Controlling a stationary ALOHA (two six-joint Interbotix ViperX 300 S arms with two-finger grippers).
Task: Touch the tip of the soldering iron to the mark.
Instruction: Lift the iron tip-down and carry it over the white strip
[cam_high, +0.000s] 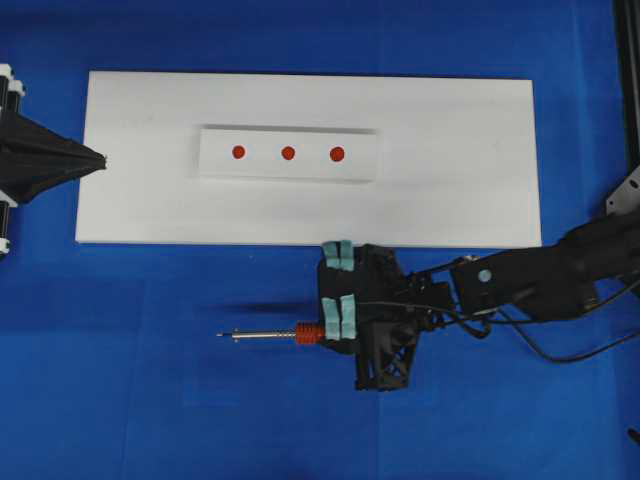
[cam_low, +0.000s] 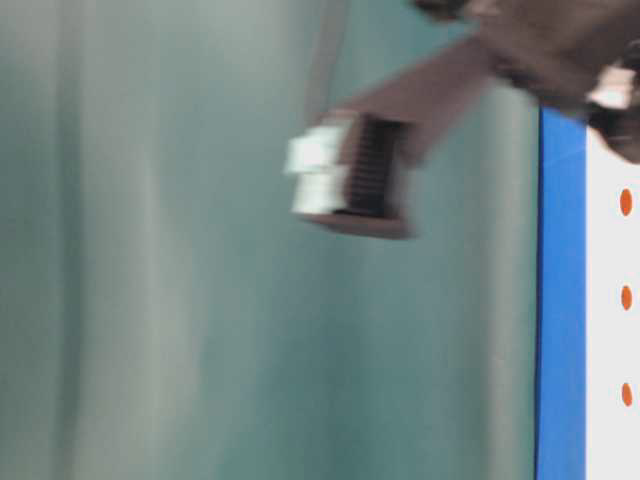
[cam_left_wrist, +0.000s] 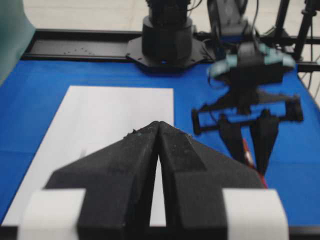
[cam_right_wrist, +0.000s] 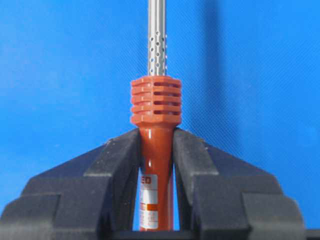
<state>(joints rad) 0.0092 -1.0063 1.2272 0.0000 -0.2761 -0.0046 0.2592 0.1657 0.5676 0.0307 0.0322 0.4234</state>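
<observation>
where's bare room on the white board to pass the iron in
Free: the white board right of and below the raised white strip holding the red dots. Tight: the board's left edge, where the shut black left gripper sits.

A big white board (cam_high: 450, 130) lies on a blue cloth (cam_high: 120, 380). A white strip (cam_high: 288, 172) sits on it with three red dots (cam_high: 238, 152) in a row.
</observation>
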